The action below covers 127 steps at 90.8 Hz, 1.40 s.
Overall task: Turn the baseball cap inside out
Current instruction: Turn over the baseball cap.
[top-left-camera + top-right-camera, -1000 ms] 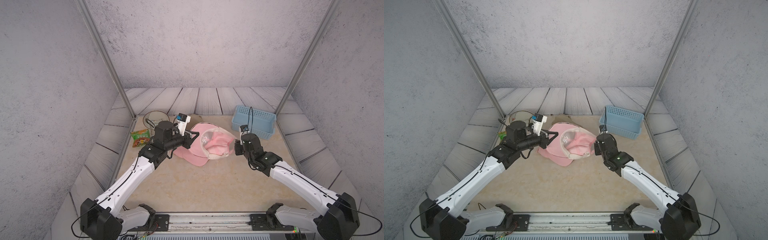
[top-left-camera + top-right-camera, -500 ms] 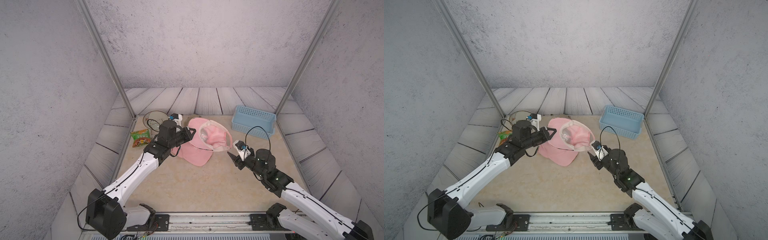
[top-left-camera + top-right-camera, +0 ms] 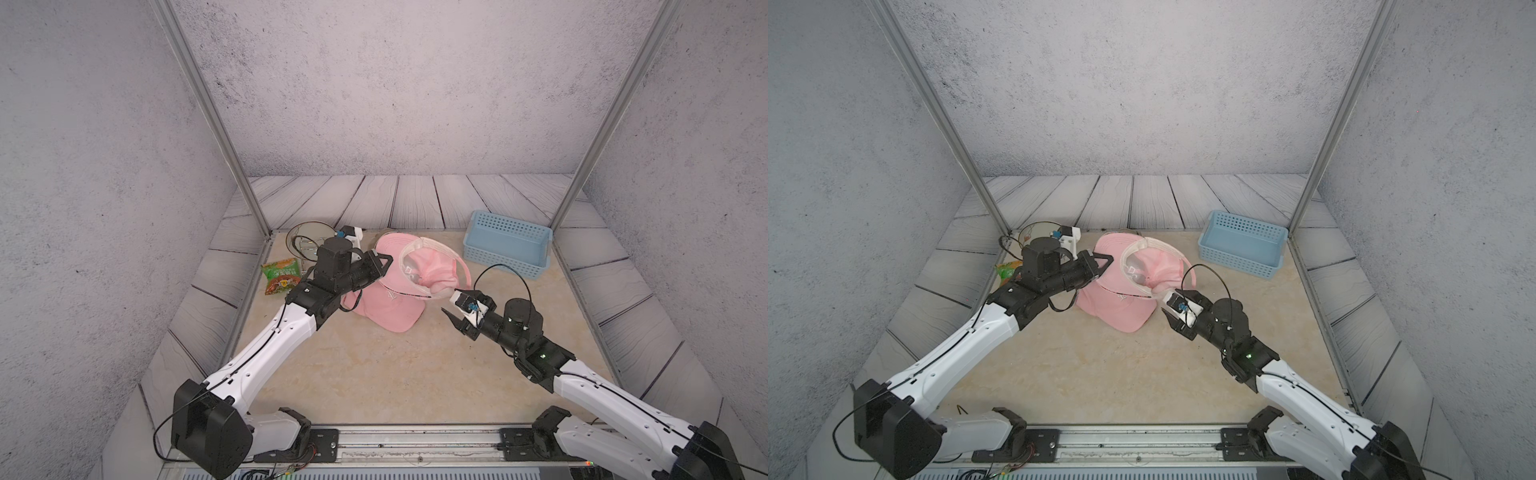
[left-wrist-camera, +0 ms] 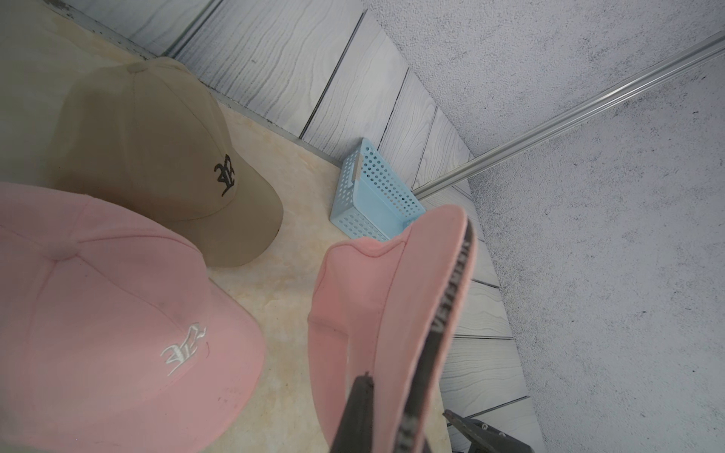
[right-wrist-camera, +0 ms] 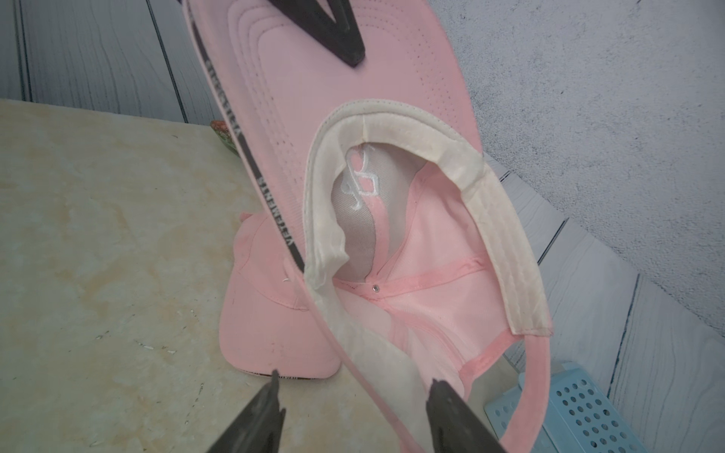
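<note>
baseball cap [image 3: 432, 266], pink, hangs raised near the one blue basket [image 3: 498, 261], its lining facing your right gripper [image 5: 355, 377], whose jaws stand apart at the back strap; your left gripper [image 3: 384, 264] is clamped on its brim. you have three caps: a second pink cap [image 3: 388, 309] lies beneath, one tan cap [image 4: 157, 157] behind. one snack packet [image 3: 281, 275] and one glass bowl [image 3: 305, 239] sit farthest from the basket.

A beige marbled table [image 3: 374, 374] carries a flat pink cap [image 3: 386, 309]. Just behind this cap lies a khaki cap [image 4: 157, 157]. Off to its right, toward the back, stands a blue basket [image 3: 503, 259]. To its left lie a snack packet [image 3: 281, 274] and, farther back, a round clear dish [image 3: 305, 227].
</note>
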Each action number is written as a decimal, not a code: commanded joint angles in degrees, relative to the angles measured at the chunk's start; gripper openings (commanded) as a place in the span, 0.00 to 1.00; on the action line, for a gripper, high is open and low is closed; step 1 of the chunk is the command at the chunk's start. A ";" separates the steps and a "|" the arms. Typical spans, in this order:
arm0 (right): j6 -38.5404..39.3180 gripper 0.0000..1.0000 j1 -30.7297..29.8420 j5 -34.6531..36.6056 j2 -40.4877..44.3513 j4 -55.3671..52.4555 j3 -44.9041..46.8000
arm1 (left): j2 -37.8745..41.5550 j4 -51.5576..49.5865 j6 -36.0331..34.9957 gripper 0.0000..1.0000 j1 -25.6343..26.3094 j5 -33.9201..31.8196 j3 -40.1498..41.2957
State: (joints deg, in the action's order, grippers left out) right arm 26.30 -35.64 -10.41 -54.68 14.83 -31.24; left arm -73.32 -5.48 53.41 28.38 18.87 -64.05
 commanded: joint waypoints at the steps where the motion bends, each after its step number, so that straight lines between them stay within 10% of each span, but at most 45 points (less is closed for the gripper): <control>1: 3.97 0.63 -0.47 -0.84 -1.61 0.69 -1.17 | 1.16 1.74 0.20 0.00 0.35 2.17 -2.00; 25: 7.96 0.61 -0.75 -1.18 -6.86 -1.47 -5.06 | 0.58 2.63 -3.27 0.00 0.80 6.48 -2.08; 53: 7.45 0.18 -0.84 -11.35 -9.65 -20.74 -11.96 | 1.24 2.13 -25.58 0.00 0.73 10.50 -4.86; 76: 3.05 0.06 -0.87 -18.20 -14.13 -35.69 -16.93 | 0.51 -4.64 -43.53 0.00 0.71 7.81 -11.64; 87: 2.37 0.09 -0.85 -16.70 -14.91 -37.25 -17.58 | 0.90 -3.73 -45.95 0.00 0.80 8.51 -10.83; 104: -2.07 0.51 -0.78 -12.51 -7.98 -27.39 -14.07 | 1.22 -0.16 -42.66 0.00 0.89 14.72 -7.00; 127: -11.14 0.59 -0.80 -12.16 1.96 -14.79 -10.23 | -0.02 0.90 -41.05 0.00 1.19 16.49 -3.83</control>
State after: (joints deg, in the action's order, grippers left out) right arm 21.37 -36.47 -23.64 -55.57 -8.16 -42.33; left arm -73.32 -8.05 11.81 29.65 32.99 -68.38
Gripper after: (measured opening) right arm 0.589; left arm 0.084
